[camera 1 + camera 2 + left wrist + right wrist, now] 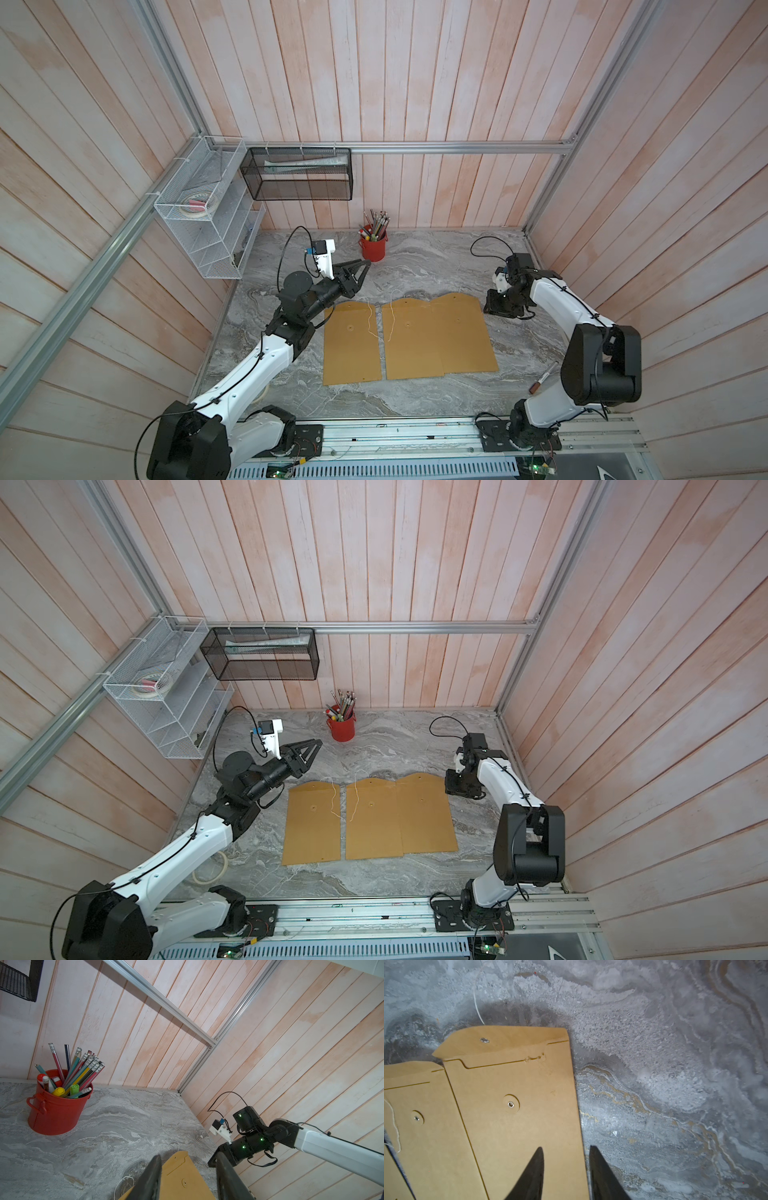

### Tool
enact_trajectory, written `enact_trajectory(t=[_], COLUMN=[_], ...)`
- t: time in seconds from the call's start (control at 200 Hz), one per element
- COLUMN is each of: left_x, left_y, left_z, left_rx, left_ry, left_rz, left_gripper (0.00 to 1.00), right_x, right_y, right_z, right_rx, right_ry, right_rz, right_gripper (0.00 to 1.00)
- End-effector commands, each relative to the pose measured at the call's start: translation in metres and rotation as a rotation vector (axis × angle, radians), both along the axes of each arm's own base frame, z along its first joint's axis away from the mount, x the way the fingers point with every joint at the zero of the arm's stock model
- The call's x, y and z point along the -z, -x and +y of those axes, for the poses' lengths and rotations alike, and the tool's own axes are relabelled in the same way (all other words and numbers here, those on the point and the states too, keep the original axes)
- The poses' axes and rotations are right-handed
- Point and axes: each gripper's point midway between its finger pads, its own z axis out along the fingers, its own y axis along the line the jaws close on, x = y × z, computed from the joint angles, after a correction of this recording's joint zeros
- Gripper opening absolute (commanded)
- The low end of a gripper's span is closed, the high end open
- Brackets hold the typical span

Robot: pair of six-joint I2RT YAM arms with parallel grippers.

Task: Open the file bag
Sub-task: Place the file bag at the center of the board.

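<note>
Kraft-brown and thin, three file bags lie flat on the grey marbled tabletop [419, 266], mid-table between the two arms. The left file bag [351, 345] lies by itself, the middle file bag [409, 345] is just beside it, and the right file bag [461, 332] overlaps the middle one along a long edge. Each looks light, stiff enough as a sheet but easy to crease, and likely to slide on the smooth top. One gripper probably has to pin the body while the other lifts. On the right file bag the flap [508, 1043] lies unfolded toward the far side and its string [476, 1003] trails loose over the table, so the clasp seems undone. The best hold, I judge, is the flap's far edge or the mouth lip just below it, not the flat body. The right gripper [565, 1148] hangs low at that bag's far right corner, jaws apart and empty, one finger over the card and one over bare table. The left gripper [189, 1155] is raised on the far side of the left file bag, jaws also apart, holding nothing. A loose string [371, 322] lies across the left file bag and could snag. A red bucket of pencils [373, 249] stands far back, well clear. What looks like a marker [543, 377] lies near the right arm's base and a tape roll [210, 868] by the left arm, neither in the way.
</note>
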Motion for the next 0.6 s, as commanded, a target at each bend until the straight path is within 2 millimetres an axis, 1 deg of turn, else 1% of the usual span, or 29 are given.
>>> enact_trajectory(t=[0.0, 0.11, 0.155, 0.2, 0.285, 0.4, 0.49, 0.595], left_x=[0.000, 0.003, 0.005, 0.008, 0.017, 0.030, 0.043, 0.064], left_y=[-0.001, -0.002, -0.002, -0.002, -0.003, 0.000, 0.002, 0.004], left_z=[0.002, 0.005, 0.007, 0.009, 0.015, 0.023, 0.030, 0.041], left_rx=[-0.007, -0.021, -0.032, -0.046, -0.077, -0.117, -0.150, -0.199], left_ry=[-0.007, -0.020, -0.026, -0.037, -0.062, -0.089, -0.112, -0.150], left_rz=[-0.005, 0.009, 0.018, 0.030, 0.058, 0.091, 0.119, 0.165], left_gripper=[0.45, 0.47, 0.49, 0.53, 0.58, 0.61, 0.65, 0.73], right_x=[-0.016, -0.011, -0.009, -0.007, -0.006, -0.008, -0.011, -0.013], right_y=[-0.005, -0.006, -0.006, -0.007, -0.009, -0.011, -0.013, -0.013], right_z=[0.014, 0.030, 0.035, 0.040, 0.046, 0.049, 0.049, 0.049], right_rx=[-0.005, -0.025, -0.029, -0.030, -0.026, -0.023, -0.024, -0.028], right_ry=[-0.044, -0.074, -0.084, -0.095, -0.125, -0.146, -0.146, -0.153], right_rz=[-0.053, -0.060, -0.065, -0.074, -0.100, -0.140, -0.174, -0.202], right_gripper=[0.32, 0.11, 0.06, 0.03, 0.03, 0.04, 0.08, 0.16])
